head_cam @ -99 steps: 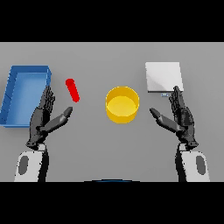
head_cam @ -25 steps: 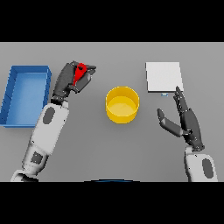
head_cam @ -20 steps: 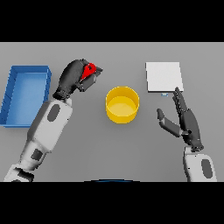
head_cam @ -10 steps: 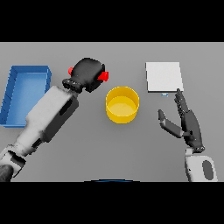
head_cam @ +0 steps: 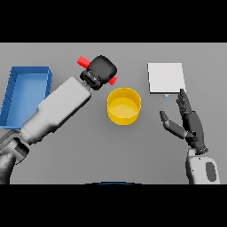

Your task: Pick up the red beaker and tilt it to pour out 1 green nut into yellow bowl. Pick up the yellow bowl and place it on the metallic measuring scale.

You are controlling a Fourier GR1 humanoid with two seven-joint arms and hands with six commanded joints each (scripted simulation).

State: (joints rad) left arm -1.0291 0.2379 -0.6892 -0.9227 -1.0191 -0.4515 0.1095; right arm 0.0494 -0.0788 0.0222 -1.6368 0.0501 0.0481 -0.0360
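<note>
Left hand [head_cam: 102, 70]: curled tight round the red beaker [head_cam: 83, 60], just behind the yellow bowl's [head_cam: 124, 106] far-left rim.
Change: hand and beaker have swung right from beside the blue tray [head_cam: 24, 93], nearer the bowl.
Beaker axis: lying nearly level, ends left-back and right-front.
Right hand [head_cam: 187, 122]: fingers straight, idle below the measuring scale [head_cam: 166, 78].

A plain grey table [head_cam: 66, 164] fills the view, evenly lit.

Grey-white arms, each ending in a dark robot hand [head_cam: 103, 68].
</note>
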